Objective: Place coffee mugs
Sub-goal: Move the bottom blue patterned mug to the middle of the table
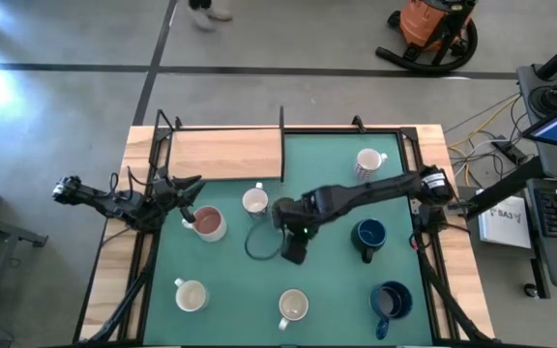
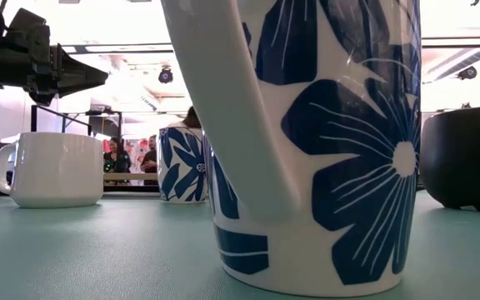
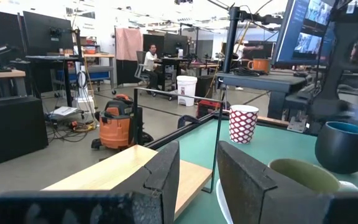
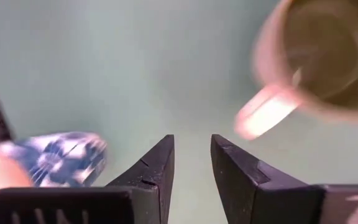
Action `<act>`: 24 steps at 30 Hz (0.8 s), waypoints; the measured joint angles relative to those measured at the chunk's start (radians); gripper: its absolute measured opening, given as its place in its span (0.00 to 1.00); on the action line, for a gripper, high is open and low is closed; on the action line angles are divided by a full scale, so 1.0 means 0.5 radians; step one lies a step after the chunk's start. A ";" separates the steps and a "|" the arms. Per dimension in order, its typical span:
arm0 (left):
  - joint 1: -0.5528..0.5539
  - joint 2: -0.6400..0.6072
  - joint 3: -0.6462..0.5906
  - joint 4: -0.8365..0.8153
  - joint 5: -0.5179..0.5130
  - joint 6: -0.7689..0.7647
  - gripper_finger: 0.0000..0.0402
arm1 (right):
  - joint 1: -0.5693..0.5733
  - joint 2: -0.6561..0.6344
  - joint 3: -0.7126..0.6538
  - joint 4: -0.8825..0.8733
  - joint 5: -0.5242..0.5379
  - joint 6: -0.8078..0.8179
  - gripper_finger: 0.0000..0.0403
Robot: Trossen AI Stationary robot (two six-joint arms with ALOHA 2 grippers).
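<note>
Eight mugs stand on their bases on the green mat [image 1: 337, 280]. They are a patterned white mug [image 1: 368, 162], a white one [image 1: 254, 201], a pink-lined one [image 1: 209, 222], two dark blue mugs [image 1: 368, 234] [image 1: 390, 300], two light ones [image 1: 190, 295] [image 1: 293, 306] and one under my right arm. My right gripper [image 1: 293, 253] [image 4: 191, 155] points down over bare mat mid-table, fingers slightly apart and holding nothing. A cream mug [image 4: 316, 56] and a blue-flowered mug [image 4: 48, 158] lie to either side of it. My left gripper [image 1: 187, 215] [image 3: 197, 165] hovers level beside the pink-lined mug, narrowly open and empty.
A wooden board [image 1: 225, 153] lies on the table's far left part. A blue-flowered mug [image 2: 307, 142] stands close before the low camera, with a white mug [image 2: 52, 167] to its left and a dark one [image 2: 465, 158] to its right. A dark cable loop [image 1: 257, 242] lies by my right gripper.
</note>
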 joint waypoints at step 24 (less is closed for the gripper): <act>-0.001 0.000 0.000 0.000 0.000 0.000 0.23 | 0.652 0.012 -0.052 0.304 0.339 0.562 0.29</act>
